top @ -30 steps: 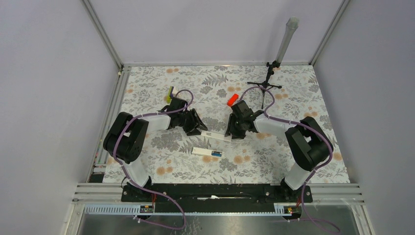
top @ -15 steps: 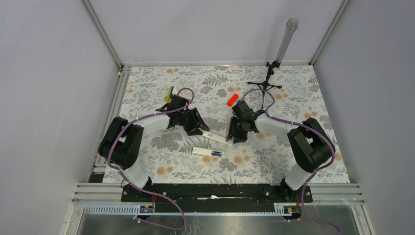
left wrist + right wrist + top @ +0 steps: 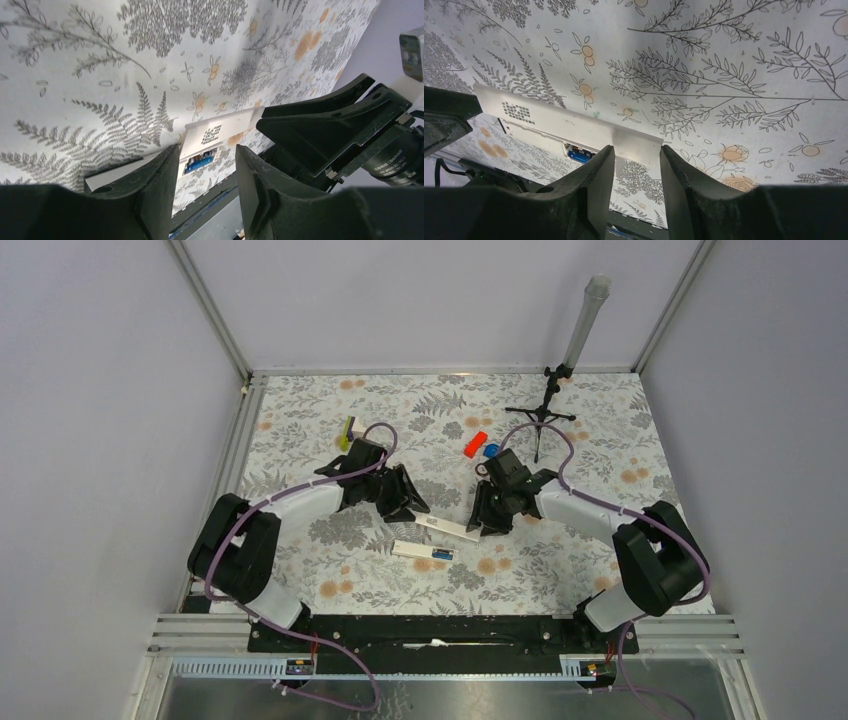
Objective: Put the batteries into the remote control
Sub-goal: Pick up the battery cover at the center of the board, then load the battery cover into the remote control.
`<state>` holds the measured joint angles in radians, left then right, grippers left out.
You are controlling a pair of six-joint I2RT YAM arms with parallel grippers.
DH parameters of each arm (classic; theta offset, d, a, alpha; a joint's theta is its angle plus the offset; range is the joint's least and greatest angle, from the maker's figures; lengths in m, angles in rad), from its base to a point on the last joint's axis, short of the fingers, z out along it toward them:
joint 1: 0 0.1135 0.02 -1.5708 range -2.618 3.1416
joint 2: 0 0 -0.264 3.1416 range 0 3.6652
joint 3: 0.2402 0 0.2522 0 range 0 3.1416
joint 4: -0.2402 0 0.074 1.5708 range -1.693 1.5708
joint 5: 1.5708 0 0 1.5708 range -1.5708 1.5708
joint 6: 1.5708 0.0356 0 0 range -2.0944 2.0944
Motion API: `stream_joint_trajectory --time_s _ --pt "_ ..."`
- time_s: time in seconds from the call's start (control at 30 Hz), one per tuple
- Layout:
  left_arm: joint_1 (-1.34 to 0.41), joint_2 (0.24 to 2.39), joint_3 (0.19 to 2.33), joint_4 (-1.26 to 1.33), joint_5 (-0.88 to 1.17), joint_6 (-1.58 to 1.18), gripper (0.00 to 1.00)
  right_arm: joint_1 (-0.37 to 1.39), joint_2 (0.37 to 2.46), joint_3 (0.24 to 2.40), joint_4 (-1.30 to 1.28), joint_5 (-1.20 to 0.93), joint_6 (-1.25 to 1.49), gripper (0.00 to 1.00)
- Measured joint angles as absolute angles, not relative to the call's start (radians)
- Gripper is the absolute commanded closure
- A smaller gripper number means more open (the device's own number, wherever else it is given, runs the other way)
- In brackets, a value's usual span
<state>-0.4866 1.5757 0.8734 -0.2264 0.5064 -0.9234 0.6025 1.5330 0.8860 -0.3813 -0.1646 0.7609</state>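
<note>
The remote control [image 3: 410, 549] lies recess-up near the table's middle, with blue batteries [image 3: 440, 554] in its right end. A flat white strip [image 3: 447, 528] with a dark dotted mark is held up just behind it. My left gripper [image 3: 414, 508] is closed on the strip's left end, and my right gripper [image 3: 481, 524] is closed on its right end. In the left wrist view the strip [image 3: 216, 131] and a battery [image 3: 200, 161] show past my gripper, which holds the strip. In the right wrist view the strip's end [image 3: 639, 142] is gripped between my gripper's [image 3: 636, 165] fingers, with a battery [image 3: 577, 154] beside it.
A red block [image 3: 474, 443] and a blue half-round piece [image 3: 490, 451] lie behind the right gripper. A small tripod [image 3: 543, 411] with a grey tube stands at the back right. A yellow-green piece [image 3: 346, 432] lies at the back left.
Both grippers have moved toward the near side and higher around the strip, which has shifted slightly toward the remote. The right wrist has cleared the blue half-round piece, which now shows.
</note>
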Motion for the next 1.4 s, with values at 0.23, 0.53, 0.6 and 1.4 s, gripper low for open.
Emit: stream_joint_trajectory --time_s 0.23,0.53,0.6,1.4 --pt "-0.515 1.512 0.816 -0.243 0.496 -0.937 0.55 0.623 1.501 0.858 -0.392 -0.178 0.767 0.55" --pt "-0.523 1.392 0.743 -0.279 0.47 -0.945 0.55 0.69 1.468 0.837 -0.392 -0.178 0.796 0.55" --pt "-0.525 1.367 0.727 -0.289 0.465 -0.947 0.55 0.706 1.468 0.834 -0.392 -0.178 0.805 0.55" --pt "-0.541 1.295 0.639 -0.344 0.358 -0.935 0.55 0.777 1.458 0.742 -0.237 -0.168 0.888 0.55"
